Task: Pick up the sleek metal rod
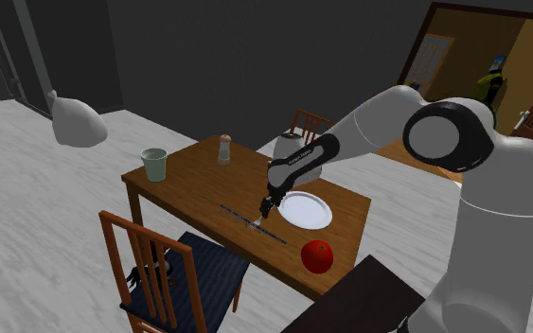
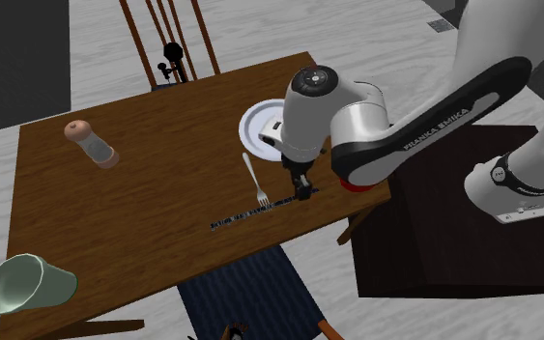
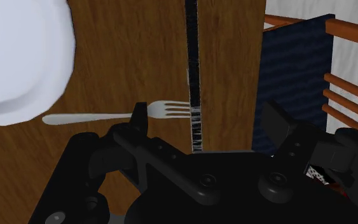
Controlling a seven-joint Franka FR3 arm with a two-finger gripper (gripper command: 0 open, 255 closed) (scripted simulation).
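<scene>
Directly above the thin dark rod [image 3: 192,63], lying near the bench [image 3: 126,51] edge, the end effector [image 3: 206,118] hung wide open, fingers [image 3: 139,114] straddling it, ready to close.

The worktop [image 1: 188,180] is brown with a wood grain. The rod [image 2: 250,214] is dark, flecked with pale speckles. The plate [image 1: 307,210] is white, the fork [image 2: 254,179] silvery grey, the cup [image 1: 153,164] pale green, the round fruit [image 1: 317,256] red, the chair cushion [image 1: 203,274] navy and the pincer [image 2: 303,194] black.

table [image 2: 144,208] with rod [image 2: 245,216], fork [image 2: 253,174], plate [image 1: 311,214]
</scene>
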